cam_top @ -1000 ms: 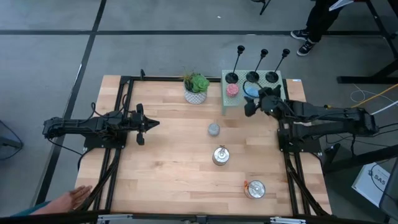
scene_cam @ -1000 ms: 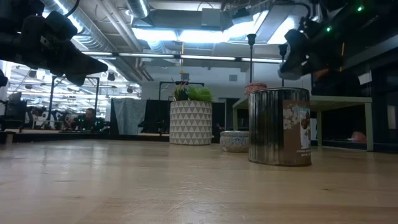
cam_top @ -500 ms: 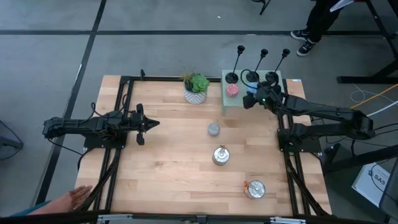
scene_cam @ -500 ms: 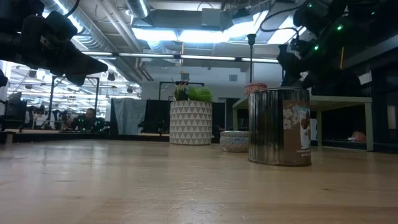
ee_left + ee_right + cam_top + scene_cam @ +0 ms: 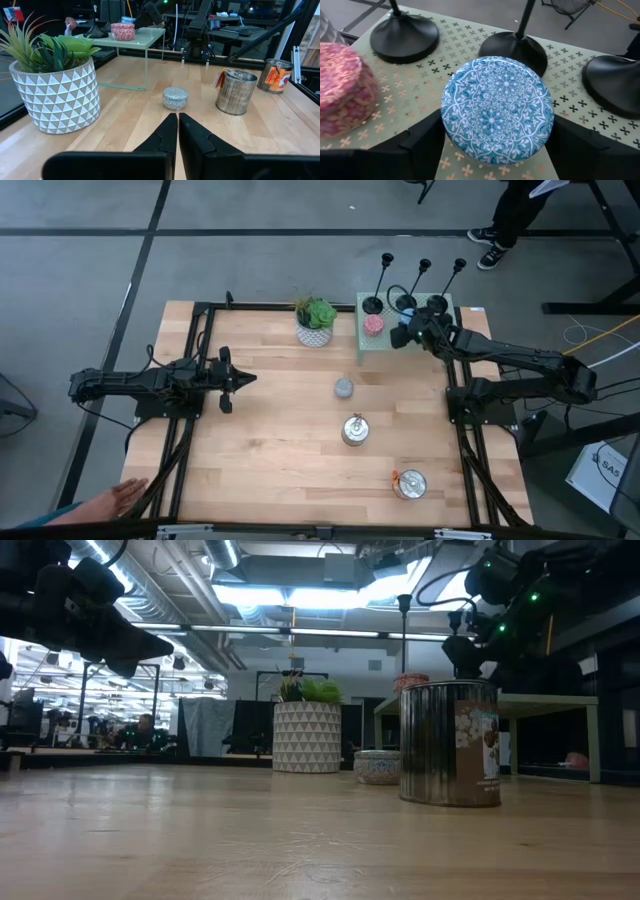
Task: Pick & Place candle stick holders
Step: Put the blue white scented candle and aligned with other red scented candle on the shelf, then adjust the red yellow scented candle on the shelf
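Note:
Three black candle stick holders (image 5: 372,304) (image 5: 405,302) (image 5: 437,304) stand on their round bases on the green shelf (image 5: 362,345) at the table's far right. Their bases also show in the right wrist view (image 5: 405,32) (image 5: 515,47) (image 5: 612,77). My right gripper (image 5: 405,335) is open over the shelf, just on the near side of the holders. Its fingers (image 5: 427,145) stand on either side of a blue patterned candle (image 5: 497,110). My left gripper (image 5: 240,380) is shut and empty above the table's left half. My right gripper has its fingers on either side of the blue candle's rim (image 5: 445,135), coming down at a slant. I cannot tell whether they touch it. The candle rests flat on the shelf.
A pink candle (image 5: 374,324) lies on the shelf beside the blue one. A potted plant (image 5: 316,320), a grey candle (image 5: 343,388) and two silver tins (image 5: 354,430) (image 5: 411,484) stand on the table. A person's hand (image 5: 115,500) rests at the near left corner.
My right gripper has gone toward the table's far edge and a little left, over the shelf, and now covers part of the blue candle in the high view. The holders and the candles stay where they were.

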Motion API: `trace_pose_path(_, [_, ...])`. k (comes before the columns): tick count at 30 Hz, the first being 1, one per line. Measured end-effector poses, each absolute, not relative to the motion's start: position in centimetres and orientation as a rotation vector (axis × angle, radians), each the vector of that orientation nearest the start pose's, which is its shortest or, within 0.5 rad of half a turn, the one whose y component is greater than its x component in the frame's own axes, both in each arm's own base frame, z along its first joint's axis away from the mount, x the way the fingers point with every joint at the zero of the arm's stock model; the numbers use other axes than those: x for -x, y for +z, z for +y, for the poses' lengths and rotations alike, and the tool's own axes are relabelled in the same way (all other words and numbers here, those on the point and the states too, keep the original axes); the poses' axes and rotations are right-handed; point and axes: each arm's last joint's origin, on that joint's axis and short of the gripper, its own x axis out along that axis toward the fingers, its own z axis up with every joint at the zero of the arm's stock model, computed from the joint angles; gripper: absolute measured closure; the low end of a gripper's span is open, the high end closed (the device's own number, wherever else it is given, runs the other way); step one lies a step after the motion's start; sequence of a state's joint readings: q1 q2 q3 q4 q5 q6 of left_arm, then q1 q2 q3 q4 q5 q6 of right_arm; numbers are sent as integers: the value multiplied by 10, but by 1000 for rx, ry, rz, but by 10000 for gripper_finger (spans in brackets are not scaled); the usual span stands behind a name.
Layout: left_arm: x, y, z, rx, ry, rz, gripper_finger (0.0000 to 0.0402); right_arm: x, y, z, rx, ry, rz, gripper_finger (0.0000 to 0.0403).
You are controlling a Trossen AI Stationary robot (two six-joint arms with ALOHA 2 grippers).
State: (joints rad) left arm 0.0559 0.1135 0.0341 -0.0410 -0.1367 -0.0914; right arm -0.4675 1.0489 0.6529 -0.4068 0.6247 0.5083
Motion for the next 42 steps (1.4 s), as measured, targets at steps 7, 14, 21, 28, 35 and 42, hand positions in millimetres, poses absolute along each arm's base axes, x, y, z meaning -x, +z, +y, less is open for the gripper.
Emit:
trace_pose_path(7, [-102, 162, 10, 86, 198, 112, 391, -171, 228, -107, -368, -1225, 554, 85])
trace_pose_path(14, [-102, 162, 10, 86, 198, 112, 391, -172, 229, -108, -372, -1220, 540, 80])
trace_pose_path(21, [-102, 162, 10, 86, 198, 112, 391, -172, 229, -108, -373, -1219, 541, 76])
trace_pose_path(28, [-102, 162, 10, 86, 198, 112, 391, -172, 229, -108, -381, -1219, 534, 40])
trace_pose_path(35, [-102, 162, 10, 86, 198, 112, 391, -176, 241, -109, -400, -1191, 477, 24])
trace_pose_path(42, [-102, 162, 10, 86, 198, 112, 391, -178, 281, -106, -415, -1140, 503, 24])
